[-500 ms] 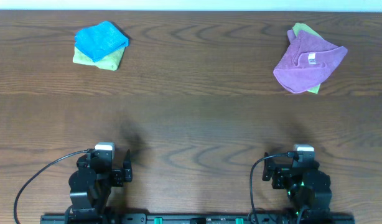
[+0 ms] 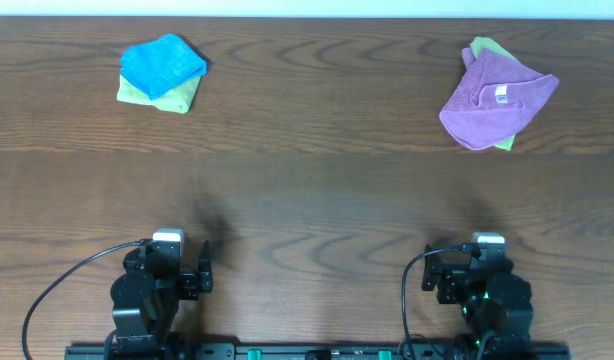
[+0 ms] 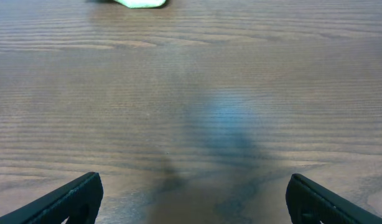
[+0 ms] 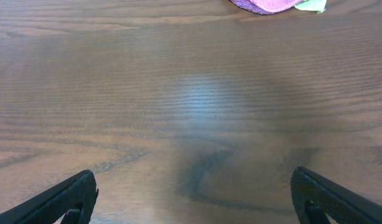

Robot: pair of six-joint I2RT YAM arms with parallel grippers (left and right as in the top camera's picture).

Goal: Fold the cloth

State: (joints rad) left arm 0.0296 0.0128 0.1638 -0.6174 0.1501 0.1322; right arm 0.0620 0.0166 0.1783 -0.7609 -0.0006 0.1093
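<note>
A crumpled purple cloth (image 2: 492,100) lies at the far right of the table on top of a green cloth (image 2: 484,48); its edge shows at the top of the right wrist view (image 4: 265,5). A folded blue cloth (image 2: 162,62) sits on a folded green cloth (image 2: 172,96) at the far left; the green edge shows in the left wrist view (image 3: 140,3). My left gripper (image 3: 192,199) is open and empty over bare wood near the front edge. My right gripper (image 4: 194,196) is open and empty near the front edge, far from the cloths.
The dark wooden table (image 2: 307,190) spans the whole view. Both arm bases (image 2: 157,290) (image 2: 484,290) sit at the front edge with black cables looping beside them.
</note>
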